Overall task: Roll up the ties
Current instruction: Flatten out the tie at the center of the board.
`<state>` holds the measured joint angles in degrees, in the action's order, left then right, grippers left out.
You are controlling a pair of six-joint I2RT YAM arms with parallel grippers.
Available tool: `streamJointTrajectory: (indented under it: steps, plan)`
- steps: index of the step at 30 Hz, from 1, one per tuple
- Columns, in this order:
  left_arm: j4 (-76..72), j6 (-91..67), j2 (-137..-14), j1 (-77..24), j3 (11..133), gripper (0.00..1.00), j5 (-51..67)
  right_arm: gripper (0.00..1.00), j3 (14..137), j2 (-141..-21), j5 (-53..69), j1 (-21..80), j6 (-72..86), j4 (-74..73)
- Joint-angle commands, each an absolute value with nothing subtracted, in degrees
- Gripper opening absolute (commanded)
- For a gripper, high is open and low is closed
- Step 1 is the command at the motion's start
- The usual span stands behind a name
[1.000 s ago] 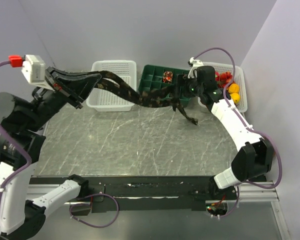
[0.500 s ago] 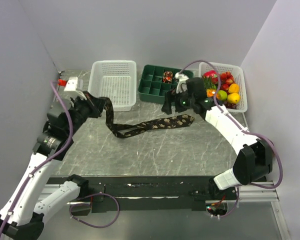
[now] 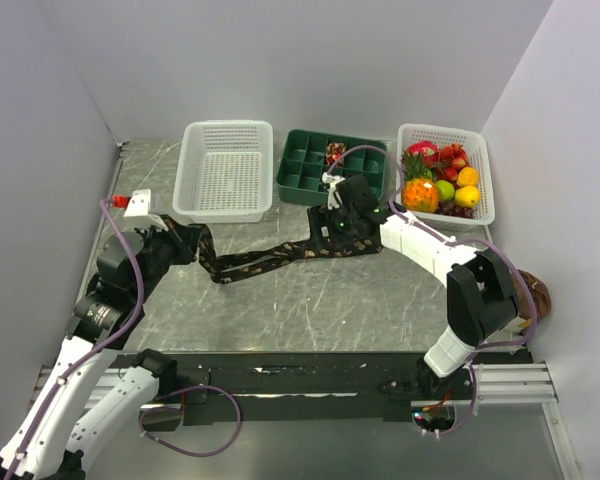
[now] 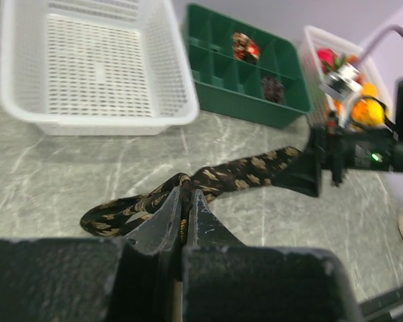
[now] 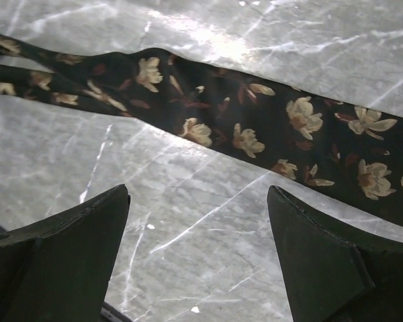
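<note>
A black-brown tie (image 3: 270, 258) with tan flowers lies across the marble table, folded back on itself at its left end. My left gripper (image 3: 192, 243) is shut on that narrow end, and in the left wrist view the fabric (image 4: 248, 171) shows pinched between the fingertips (image 4: 183, 198). My right gripper (image 3: 332, 235) hovers open just over the wide end. In the right wrist view the tie (image 5: 255, 127) runs past beyond the spread fingers (image 5: 198, 194), with bare table between them. A reddish coil (image 4: 245, 47) and a dark coil (image 4: 273, 86) sit in the green tray.
A white mesh basket (image 3: 228, 170) stands at the back left. The green compartment tray (image 3: 310, 175) is beside it. A white basket of fruit (image 3: 480, 200) is at the back right. A brown object (image 3: 536, 297) lies at the table's right edge.
The left arm came down from high on the left, and the tie went from hanging stretched in the air to lying on the table. The right gripper moved left and down over the wide end.
</note>
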<state>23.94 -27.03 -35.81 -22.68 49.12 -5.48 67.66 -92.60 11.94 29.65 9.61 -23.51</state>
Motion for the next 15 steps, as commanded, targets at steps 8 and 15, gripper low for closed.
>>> streamJointTrajectory:
  steps: [8, 15]
  plan:
    - [9.42, -25.03, -42.71, -22.59, 66.34, 0.01, 21.07, 0.92, 69.35, -80.01, 5.45, 29.01, 12.21, -21.53]
    - [-7.37, -38.22, -53.60, -25.22, 78.11, 0.01, 26.38, 0.93, 66.45, -61.54, 3.61, 27.51, 11.52, -18.72]
